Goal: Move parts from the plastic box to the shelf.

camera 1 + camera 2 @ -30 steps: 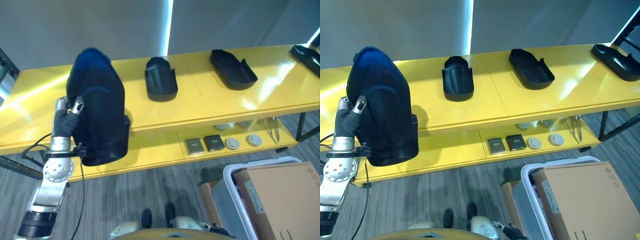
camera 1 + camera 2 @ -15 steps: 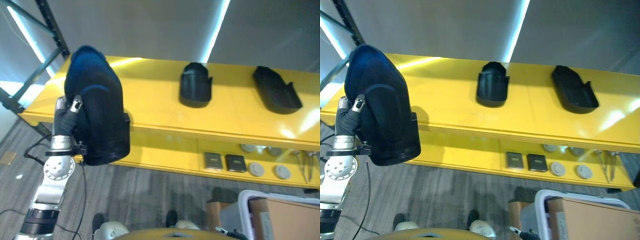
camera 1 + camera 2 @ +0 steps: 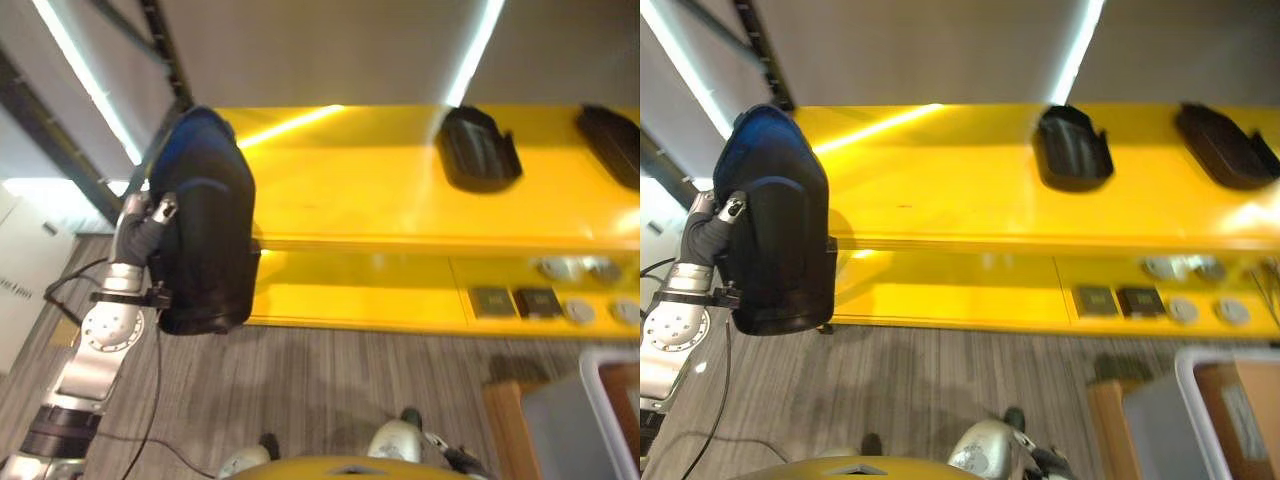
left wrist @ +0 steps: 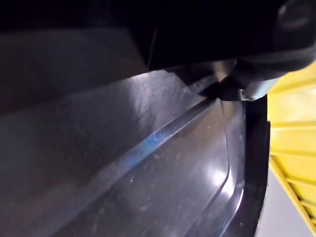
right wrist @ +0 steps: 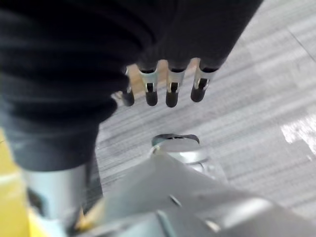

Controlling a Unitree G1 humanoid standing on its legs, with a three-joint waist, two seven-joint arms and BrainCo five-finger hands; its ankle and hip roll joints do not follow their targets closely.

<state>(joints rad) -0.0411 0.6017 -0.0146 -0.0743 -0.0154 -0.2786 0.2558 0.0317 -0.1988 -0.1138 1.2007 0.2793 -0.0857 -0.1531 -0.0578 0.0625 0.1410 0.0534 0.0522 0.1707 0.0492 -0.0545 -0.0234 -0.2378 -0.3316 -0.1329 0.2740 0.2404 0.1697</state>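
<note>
The long yellow two-tier shelf (image 3: 400,190) stretches across in front of me, above a grey striped carpet floor (image 3: 330,390). In front of its left end I hold up a large, glossy black moulded plastic part with a blue sheen at its rounded top (image 3: 205,250), upright, off the shelf and overlapping its front edge. My left hand (image 3: 150,218) grips the part's left edge, thumb hooked over the rim. Two smaller black moulded plastic shells lie on the top tier well apart from mine, one (image 3: 478,150) near the middle and one (image 3: 1225,145) further right. A grey plastic box with a white rim (image 3: 1210,415) sits on the floor at lower right. Small dark square pads (image 3: 515,302) and round grey discs (image 3: 1200,311) rest on the lower tier. My right hand (image 5: 170,84) hangs over the carpet, fingers relaxed and straight, holding nothing.
</note>
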